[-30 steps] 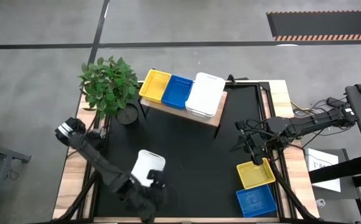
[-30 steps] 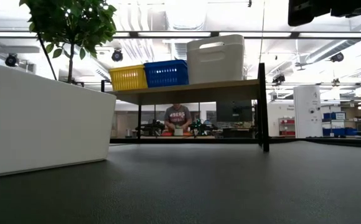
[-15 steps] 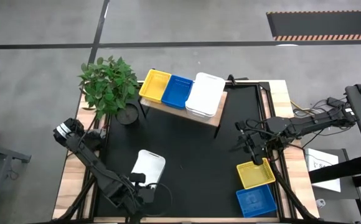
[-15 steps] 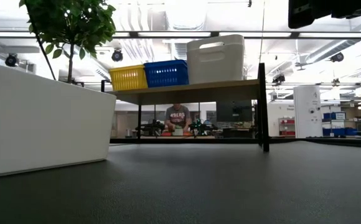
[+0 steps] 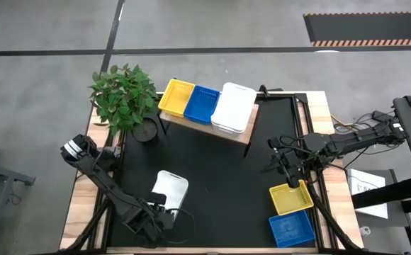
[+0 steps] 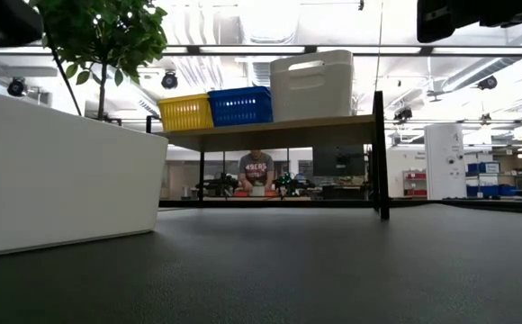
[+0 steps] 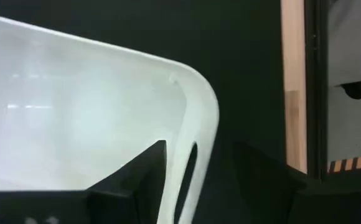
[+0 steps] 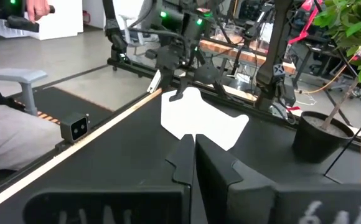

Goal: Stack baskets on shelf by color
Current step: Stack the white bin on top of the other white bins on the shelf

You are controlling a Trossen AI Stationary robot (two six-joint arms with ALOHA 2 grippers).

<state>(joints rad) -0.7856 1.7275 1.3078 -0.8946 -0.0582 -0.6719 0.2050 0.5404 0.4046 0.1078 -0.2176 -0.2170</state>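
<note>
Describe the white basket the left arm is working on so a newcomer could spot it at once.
Start from the black table and go to its near-left part, well in front of the shelf. There a single white basket sits on the black top, with the left gripper straddling its near rim, jaws apart. The other white basket is on the shelf beside a blue basket; this one stands alone.

Three baskets (image 5: 207,105) side by side on shelf (image 5: 246,137), plant (image 5: 124,95) left, seemingly three baskets (image 5: 170,189) on table (image 5: 220,177)
</note>
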